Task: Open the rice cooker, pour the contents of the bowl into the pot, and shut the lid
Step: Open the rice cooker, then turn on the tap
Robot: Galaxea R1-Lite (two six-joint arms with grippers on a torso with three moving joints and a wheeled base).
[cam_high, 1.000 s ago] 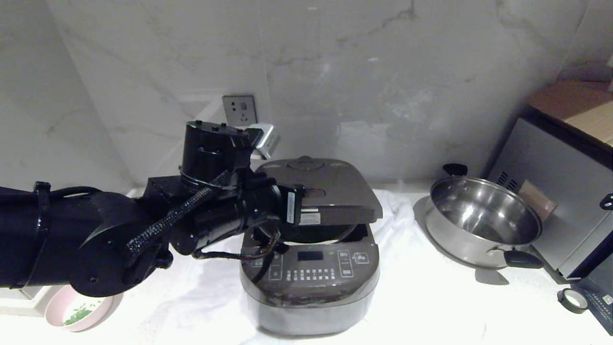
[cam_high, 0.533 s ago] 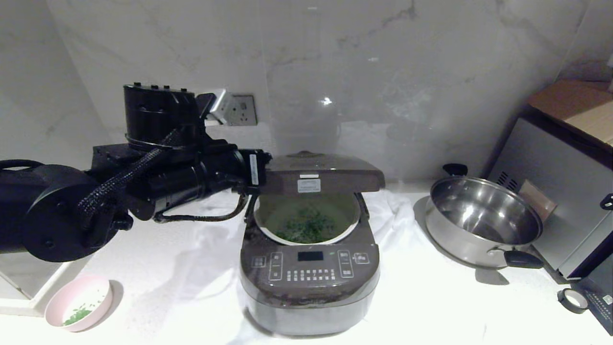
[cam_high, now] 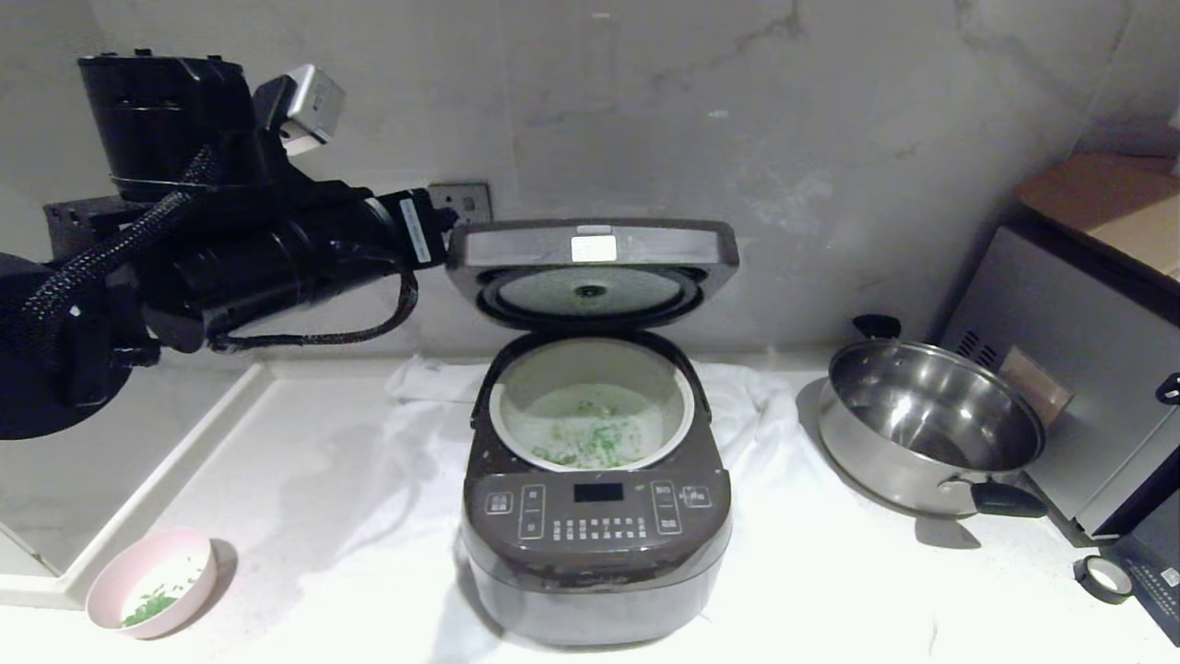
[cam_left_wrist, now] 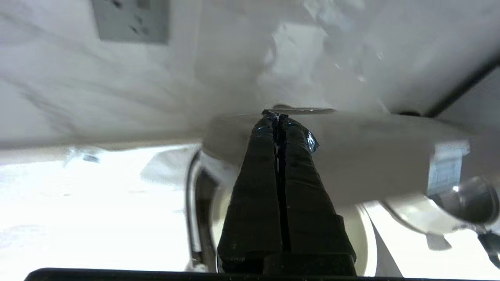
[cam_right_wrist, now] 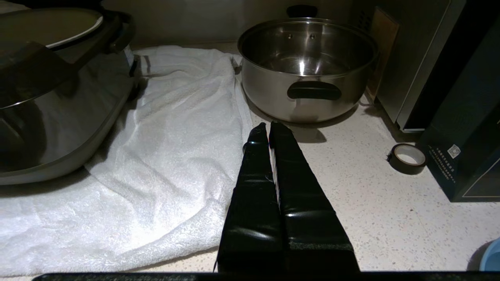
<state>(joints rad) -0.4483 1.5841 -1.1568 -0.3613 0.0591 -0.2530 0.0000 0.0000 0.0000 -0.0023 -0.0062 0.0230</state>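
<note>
The rice cooker (cam_high: 595, 526) stands mid-counter with its lid (cam_high: 590, 267) swung up, silver underside showing. Its white pot (cam_high: 516, 433) holds scattered green bits (cam_high: 590, 447). My left gripper (cam_high: 446, 228) is raised at the lid's left edge. In the left wrist view the gripper (cam_left_wrist: 277, 114) is shut, holding nothing, with its tips against the lid (cam_left_wrist: 371, 156). The pink bowl (cam_high: 152, 579) sits at the front left of the counter, a few green contents (cam_high: 146, 609) inside. My right gripper (cam_right_wrist: 268, 127) is shut and empty, well above the counter, outside the head view.
A white towel (cam_high: 415, 433) lies under the cooker. A steel pan (cam_high: 931, 424) with black handles stands to the right, then a grey appliance (cam_high: 1069, 387) and a tape roll (cam_high: 1103, 576). A wall socket (cam_high: 459, 201) is behind my left arm.
The lid has swung from nearly down to fully up. My left arm rose and drew back to the left with it, uncovering the bowl and the pot.
</note>
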